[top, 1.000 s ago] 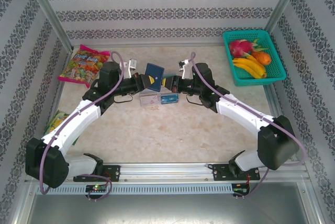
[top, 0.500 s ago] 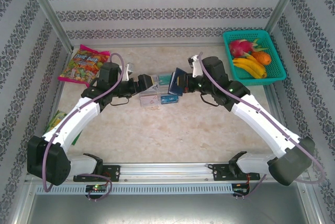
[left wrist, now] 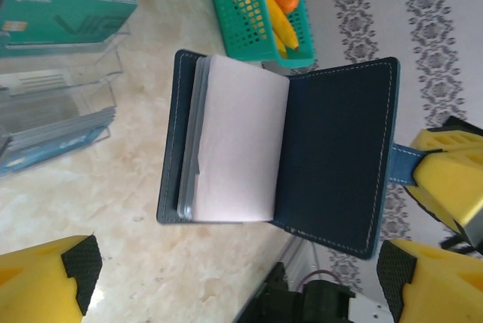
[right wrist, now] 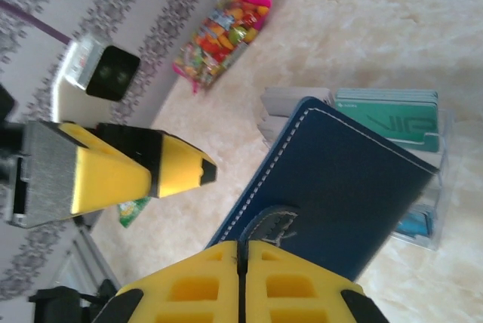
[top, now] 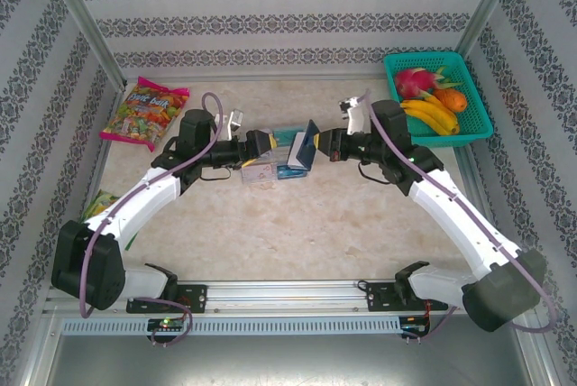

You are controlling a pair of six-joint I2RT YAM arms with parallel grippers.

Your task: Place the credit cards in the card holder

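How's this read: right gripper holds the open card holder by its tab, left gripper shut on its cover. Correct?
Not quite: the left gripper is open, clear of the card holder, as the left wrist view shows. The right gripper does hold it by its tab, open.

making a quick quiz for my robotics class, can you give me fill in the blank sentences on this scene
1. The right claw is shut on the card holder's ____.
2. The left claw, facing the holder's inside, is ____.
3. The teal card sits in the clear ____.
4. The bananas lie in the green ____.

Missing words: tab; open; tray; basket
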